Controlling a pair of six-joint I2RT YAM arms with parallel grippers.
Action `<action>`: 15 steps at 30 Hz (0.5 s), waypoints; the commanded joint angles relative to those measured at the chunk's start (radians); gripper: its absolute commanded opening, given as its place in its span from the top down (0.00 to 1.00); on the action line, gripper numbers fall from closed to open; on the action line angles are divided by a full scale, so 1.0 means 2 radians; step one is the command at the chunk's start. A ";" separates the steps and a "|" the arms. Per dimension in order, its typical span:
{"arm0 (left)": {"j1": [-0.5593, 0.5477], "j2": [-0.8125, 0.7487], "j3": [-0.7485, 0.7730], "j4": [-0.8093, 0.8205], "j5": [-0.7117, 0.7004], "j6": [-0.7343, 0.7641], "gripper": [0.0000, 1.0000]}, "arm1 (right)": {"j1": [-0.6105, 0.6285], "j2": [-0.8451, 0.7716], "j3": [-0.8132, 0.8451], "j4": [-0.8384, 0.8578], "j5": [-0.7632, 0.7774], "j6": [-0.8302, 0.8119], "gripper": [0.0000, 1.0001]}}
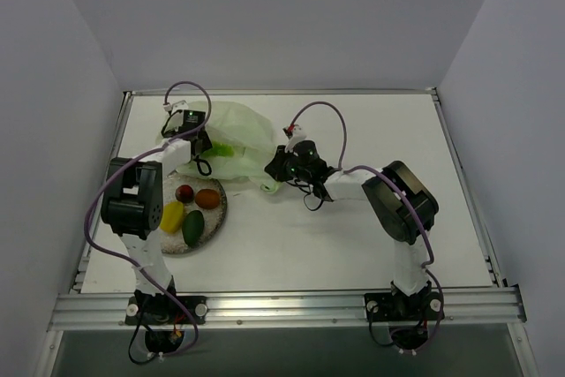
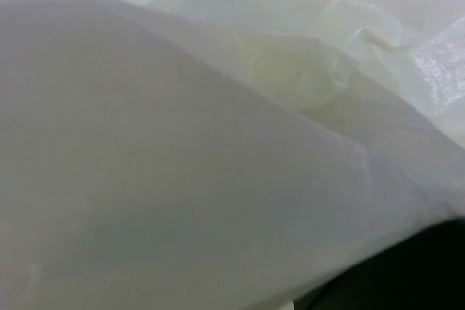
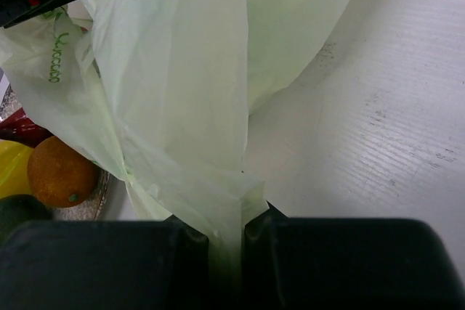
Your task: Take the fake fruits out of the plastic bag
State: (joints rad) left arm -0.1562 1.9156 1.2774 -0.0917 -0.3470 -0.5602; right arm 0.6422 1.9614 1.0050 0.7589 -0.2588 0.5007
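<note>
Right end effector (image 3: 227, 236): clamped on plastic bag (image 3: 174, 78) at far edge of plate (image 1: 215, 218);
Left end effector (image 1: 199, 140): against bag; cannot tell whether open;
On plate: four fake fruits (image 1: 207, 198)

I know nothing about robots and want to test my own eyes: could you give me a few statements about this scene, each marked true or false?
1. Four fake fruits lie on the grey plate. True.
2. The plastic bag is dark blue. False: it is pale green and see-through.
3. The right fingers are pinched shut on a strip of the plastic bag. True.
4. The orange fruit sits inside the bag. False: it lies on the plate, beside a dark red one.
</note>
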 commanded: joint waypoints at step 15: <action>0.011 -0.038 0.000 0.051 0.101 -0.031 0.36 | 0.000 -0.018 -0.001 0.019 0.004 0.001 1.00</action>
State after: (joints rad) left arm -0.1165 1.8866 1.2549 -0.0292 -0.1925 -0.5808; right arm 0.6430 1.9614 1.0035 0.7780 -0.2592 0.5011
